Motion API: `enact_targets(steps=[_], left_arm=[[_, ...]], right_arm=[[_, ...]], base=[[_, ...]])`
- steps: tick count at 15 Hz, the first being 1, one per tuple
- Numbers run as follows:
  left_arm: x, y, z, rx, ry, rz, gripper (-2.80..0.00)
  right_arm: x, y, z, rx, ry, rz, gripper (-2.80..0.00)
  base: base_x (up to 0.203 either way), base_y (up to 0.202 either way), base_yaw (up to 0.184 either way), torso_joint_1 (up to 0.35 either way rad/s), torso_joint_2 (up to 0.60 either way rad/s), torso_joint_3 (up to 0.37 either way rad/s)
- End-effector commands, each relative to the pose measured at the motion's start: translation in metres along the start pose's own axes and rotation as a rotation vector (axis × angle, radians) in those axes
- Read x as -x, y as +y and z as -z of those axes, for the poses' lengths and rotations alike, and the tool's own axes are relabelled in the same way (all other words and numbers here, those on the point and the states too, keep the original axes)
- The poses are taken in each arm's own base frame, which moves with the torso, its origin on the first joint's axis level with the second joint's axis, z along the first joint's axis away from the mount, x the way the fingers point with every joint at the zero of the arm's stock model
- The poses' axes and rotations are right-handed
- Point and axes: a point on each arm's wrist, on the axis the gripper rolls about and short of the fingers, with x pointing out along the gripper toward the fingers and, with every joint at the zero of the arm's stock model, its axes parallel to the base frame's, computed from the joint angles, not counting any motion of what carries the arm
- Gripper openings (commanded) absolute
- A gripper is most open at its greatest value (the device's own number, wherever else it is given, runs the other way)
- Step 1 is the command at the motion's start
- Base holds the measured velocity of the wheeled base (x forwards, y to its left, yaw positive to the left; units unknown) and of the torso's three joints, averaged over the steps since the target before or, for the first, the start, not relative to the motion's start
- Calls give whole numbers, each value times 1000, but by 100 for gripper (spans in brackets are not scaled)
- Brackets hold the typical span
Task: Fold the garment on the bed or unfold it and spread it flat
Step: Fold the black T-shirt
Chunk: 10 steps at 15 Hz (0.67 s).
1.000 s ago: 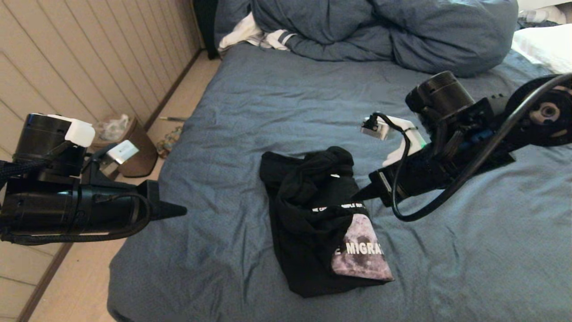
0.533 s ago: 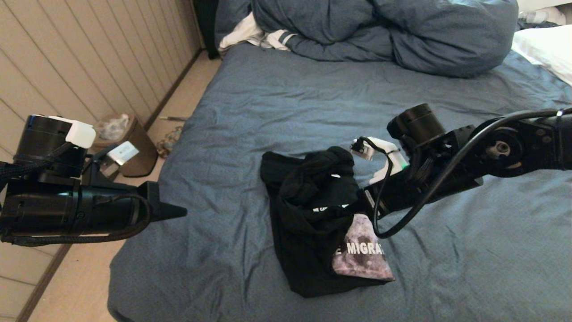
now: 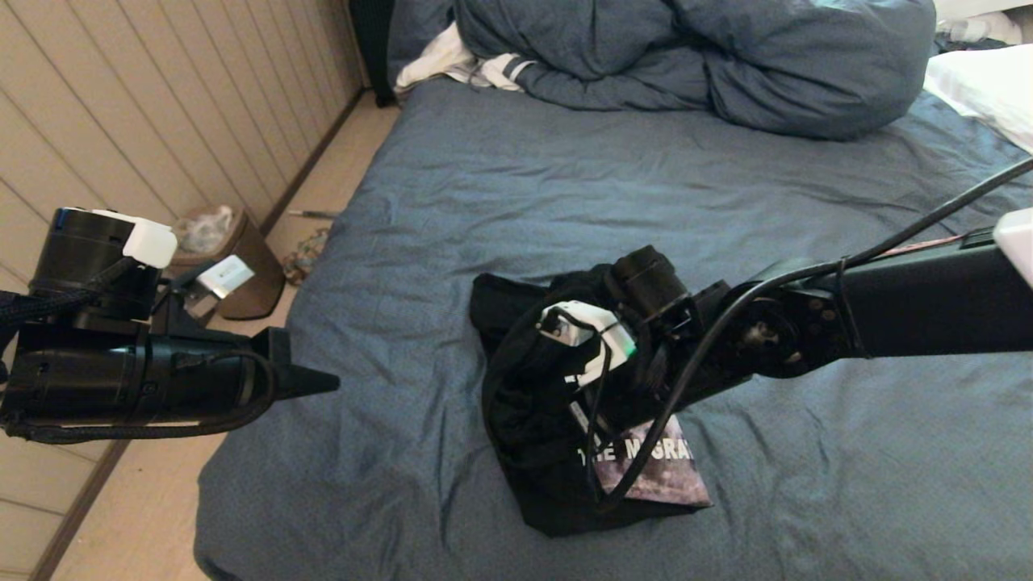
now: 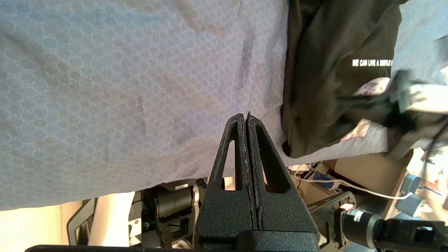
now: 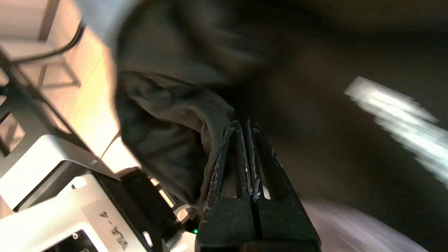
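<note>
Wide bare sheet lay open on the bed (image 3: 452,202) all around the crumpled T-shirt (image 3: 533,476). The right arm (image 3: 807,339) stretched across the shirt, and the heaped duvet (image 3: 694,56) blocked the far end.

The right gripper (image 5: 246,122) hides part of the garment's (image 3: 533,484) lettering; its wrist view is motion-blurred.

Home bedroom, bed (image 3: 500,186), duvet (image 3: 726,56), pillow (image 3: 980,85)
</note>
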Motion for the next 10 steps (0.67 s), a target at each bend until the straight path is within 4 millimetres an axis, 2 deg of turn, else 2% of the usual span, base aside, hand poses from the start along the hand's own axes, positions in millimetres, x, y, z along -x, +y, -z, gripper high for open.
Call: enact_targets(steps=[1,4,7,8,10], left_arm=[[-3,1,0,7,9,-2,-280],[-5,2,0,8,11,-4,-280],[-5,2,0,7,10,-3,-280],[-5,2,0,7,11,-2,-280],[-4,1,0,6,10,-2,-280]], right_arm=[[-31,18,6,36,69,-50,-280],[-44,47,8,98,91,-101,-280],[-32,48,-2,110,27,-92,-280],[-15,43,-9,105,-21,-70,-280],[19,20,-19,67,-112,-6,-280]], base=[[0,0,0,0,0,0],[0,0,0,0,0,0],[0,0,0,0,0,0],[0,0,0,0,0,0],[0,0,0,0,0,0]])
